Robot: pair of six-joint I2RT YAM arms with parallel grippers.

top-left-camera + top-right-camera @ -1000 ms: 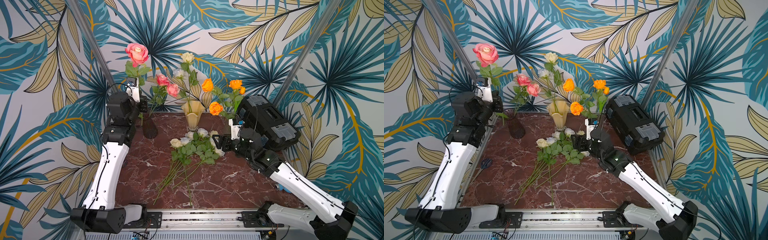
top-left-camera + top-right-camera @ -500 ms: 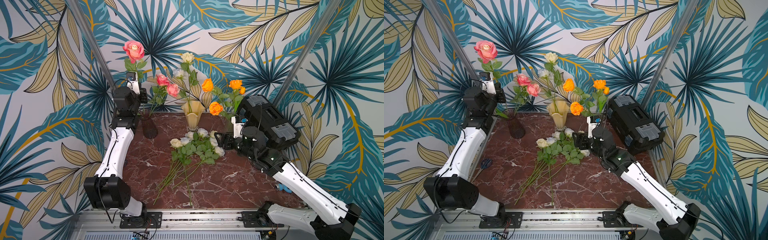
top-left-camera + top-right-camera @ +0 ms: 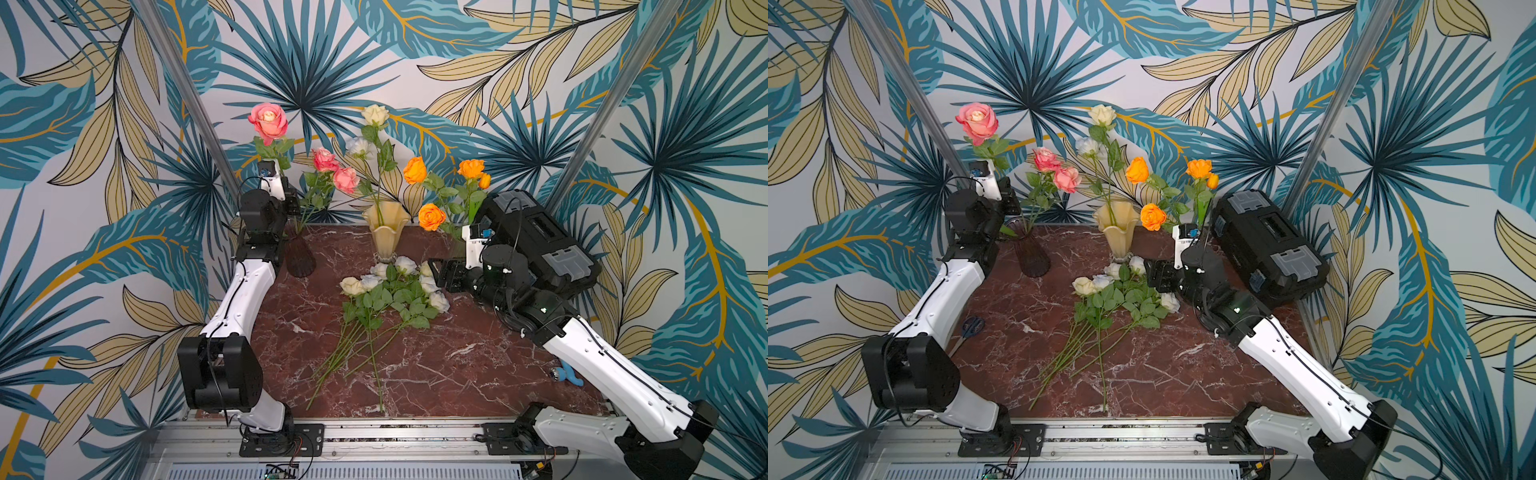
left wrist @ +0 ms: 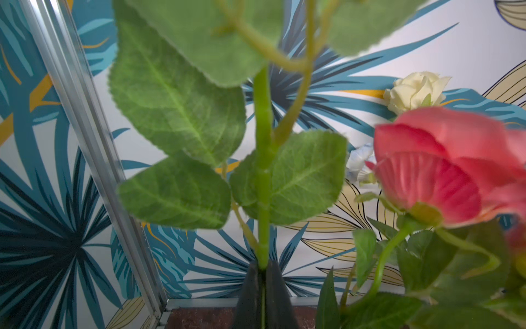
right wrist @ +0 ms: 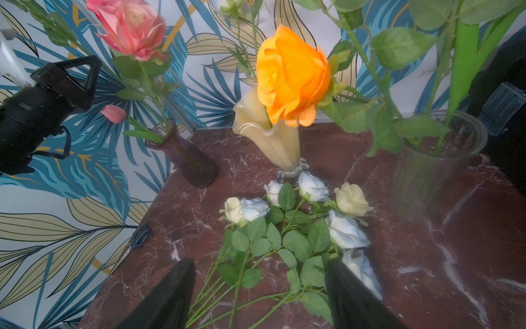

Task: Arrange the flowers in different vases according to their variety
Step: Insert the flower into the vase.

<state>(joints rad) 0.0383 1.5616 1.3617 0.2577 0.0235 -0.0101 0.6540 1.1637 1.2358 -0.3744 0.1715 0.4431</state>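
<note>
My left gripper [image 3: 289,198] [image 4: 263,269] is shut on the green stem of a large pink rose [image 3: 269,120], held upright above the dark purple vase [image 3: 298,257]; where the stem's lower end lies is hidden. Two pink roses [image 3: 334,170] stand in that vase. White roses [image 3: 375,114] stand in the cream ruffled vase [image 3: 385,232]. Orange roses [image 3: 415,170] rise from the clear glass vase [image 5: 435,159]. Several white and pale-blue roses [image 3: 390,286] lie on the marble. My right gripper [image 3: 436,270] [image 5: 259,263] hangs open high above them, holding nothing.
A black toolbox [image 3: 536,241] stands at the back right behind my right arm. Blue-handled scissors [image 3: 971,326] lie by the left table edge, and a small blue object [image 3: 567,374] lies at the right edge. Metal posts [image 3: 183,95] flank the back corners.
My left arm has reached further back, its elbow lifting, and the held pink rose has dropped a little over the purple vase. The right arm has hardly moved.
</note>
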